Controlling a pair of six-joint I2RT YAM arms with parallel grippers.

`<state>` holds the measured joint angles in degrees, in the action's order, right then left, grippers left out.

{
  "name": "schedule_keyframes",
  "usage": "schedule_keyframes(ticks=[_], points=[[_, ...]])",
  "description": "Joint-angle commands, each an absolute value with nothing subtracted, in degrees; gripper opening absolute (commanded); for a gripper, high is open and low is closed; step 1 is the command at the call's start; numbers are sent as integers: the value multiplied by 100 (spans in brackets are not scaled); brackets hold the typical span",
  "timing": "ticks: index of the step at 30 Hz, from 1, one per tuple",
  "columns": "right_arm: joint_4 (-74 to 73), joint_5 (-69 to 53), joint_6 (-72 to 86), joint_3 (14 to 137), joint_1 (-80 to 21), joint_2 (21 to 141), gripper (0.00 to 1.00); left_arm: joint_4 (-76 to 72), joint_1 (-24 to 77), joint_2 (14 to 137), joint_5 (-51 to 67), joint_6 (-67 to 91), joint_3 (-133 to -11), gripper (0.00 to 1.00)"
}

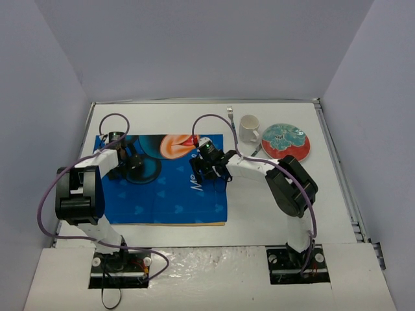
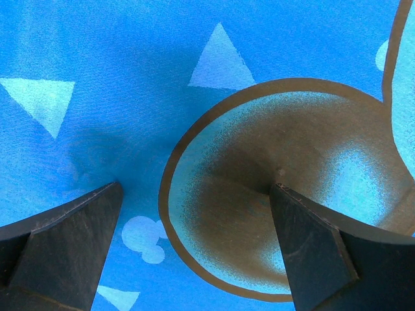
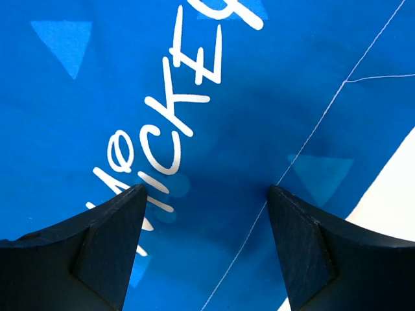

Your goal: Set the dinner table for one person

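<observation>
The white dinner table point(image 1: 259, 214) carries a blue Mickey Mouse placemat point(image 1: 175, 201) on its left half. A white mug point(image 1: 249, 127), a fork point(image 1: 230, 115) and a red-rimmed plate with a teal pattern point(image 1: 286, 140) sit at the back right. Another utensil point(image 1: 256, 150) lies partly hidden beside the plate. My left gripper point(image 1: 128, 163) is open and empty, right down over the mat's black ear print point(image 2: 285, 188). My right gripper point(image 1: 209, 170) is open and empty over the mat's right part, by the white lettering point(image 3: 175, 123).
Grey walls enclose the table on three sides. A white stitched seam runs along the mat's right edge. The mat's right edge with bare table point(image 3: 395, 207) shows beside my right finger. Purple cables loop above both arms.
</observation>
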<state>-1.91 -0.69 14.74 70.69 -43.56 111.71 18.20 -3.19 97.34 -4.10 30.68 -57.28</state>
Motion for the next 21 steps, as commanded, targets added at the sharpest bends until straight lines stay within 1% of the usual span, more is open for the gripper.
schedule_keyframes(ticks=[1,5,12,19,21], points=[[194,-96,1574,6758,-4368,10985,72,2454,-475,9763,-378,3314,-5432,95],[241,-70,1635,6636,-4368,10759,72,2457,-488,9590,-460,3336,-5348,95],[149,-30,1690,6892,-4376,10187,72,2600,-492,9361,-536,3259,-5593,97],[262,607,1970,6841,-4244,8651,74,2536,-302,8150,-406,2738,-6037,97],[392,759,2201,6553,-4028,7913,81,2594,-166,7551,-364,2468,-6223,97]])
